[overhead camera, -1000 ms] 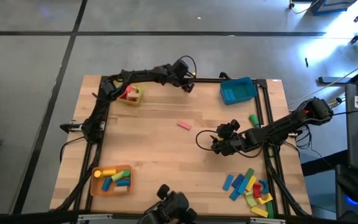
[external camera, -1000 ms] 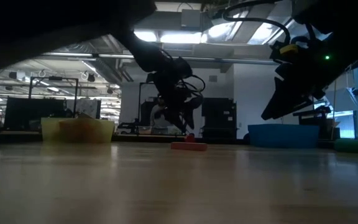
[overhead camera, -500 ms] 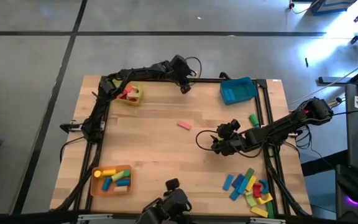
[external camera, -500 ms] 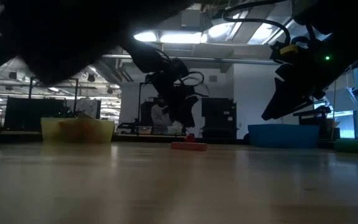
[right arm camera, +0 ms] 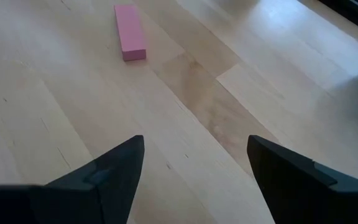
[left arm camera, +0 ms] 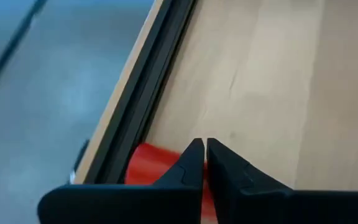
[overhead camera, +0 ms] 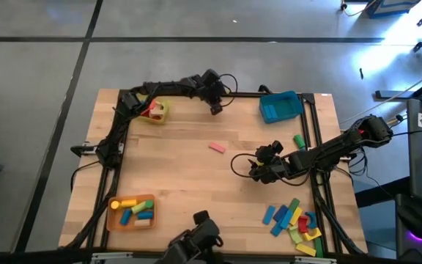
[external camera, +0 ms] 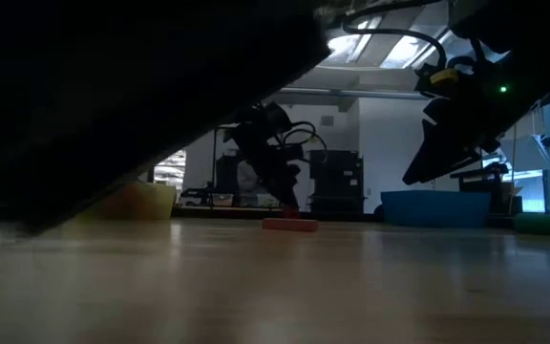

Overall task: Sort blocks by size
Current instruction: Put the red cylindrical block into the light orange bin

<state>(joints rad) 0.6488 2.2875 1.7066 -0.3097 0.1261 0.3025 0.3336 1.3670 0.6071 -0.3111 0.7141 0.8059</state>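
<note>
Nearest the front edge, loose blocks [overhead camera: 293, 220] lie right of the pink bar [overhead camera: 217, 147]. Beside that bar, the right gripper [overhead camera: 256, 168] is spread wide. Beyond it, the left gripper [overhead camera: 215, 108] is closed over a red block [left arm camera: 148, 167] at the table's back rail [left arm camera: 146, 99].

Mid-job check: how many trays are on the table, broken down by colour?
yellow tray: 1
blue tray: 1
orange tray: 1
Total: 3
</note>
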